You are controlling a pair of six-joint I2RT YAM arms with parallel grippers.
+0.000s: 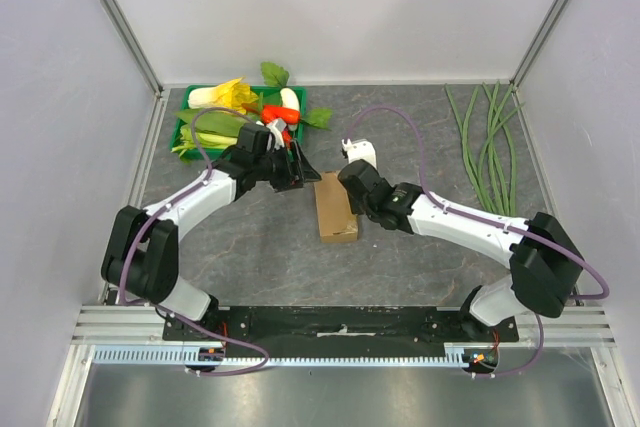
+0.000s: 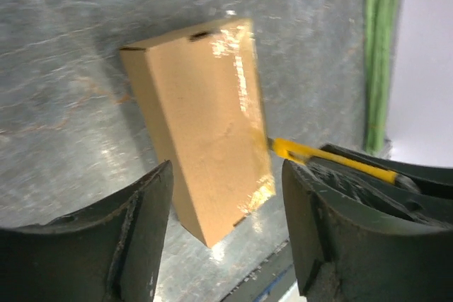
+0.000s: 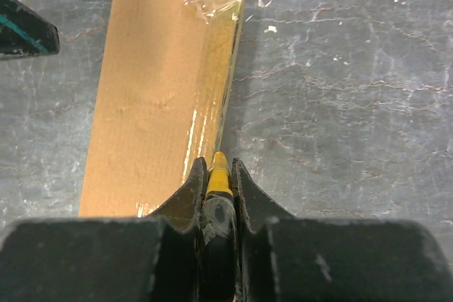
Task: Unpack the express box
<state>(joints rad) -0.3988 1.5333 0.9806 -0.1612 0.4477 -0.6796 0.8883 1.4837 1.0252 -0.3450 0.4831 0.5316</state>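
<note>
The express box (image 1: pixel 335 209) is a plain brown cardboard oblong lying flat mid-table, flaps closed, with clear tape along its right edge (image 3: pixel 205 97). My right gripper (image 1: pixel 358 219) is shut on a yellow and black cutter (image 3: pixel 218 175), whose tip touches the box's taped right edge near its near end. The cutter also shows in the left wrist view (image 2: pixel 311 153). My left gripper (image 1: pixel 297 169) is open and empty, hovering just beyond the box's far left corner. The box (image 2: pixel 205 125) lies below and ahead of its fingers (image 2: pixel 141 224).
A green tray (image 1: pixel 190 132) of vegetables stands at the back left, just behind the left gripper. Several long green beans (image 1: pixel 490 147) lie at the back right. White walls and metal rails enclose the grey table.
</note>
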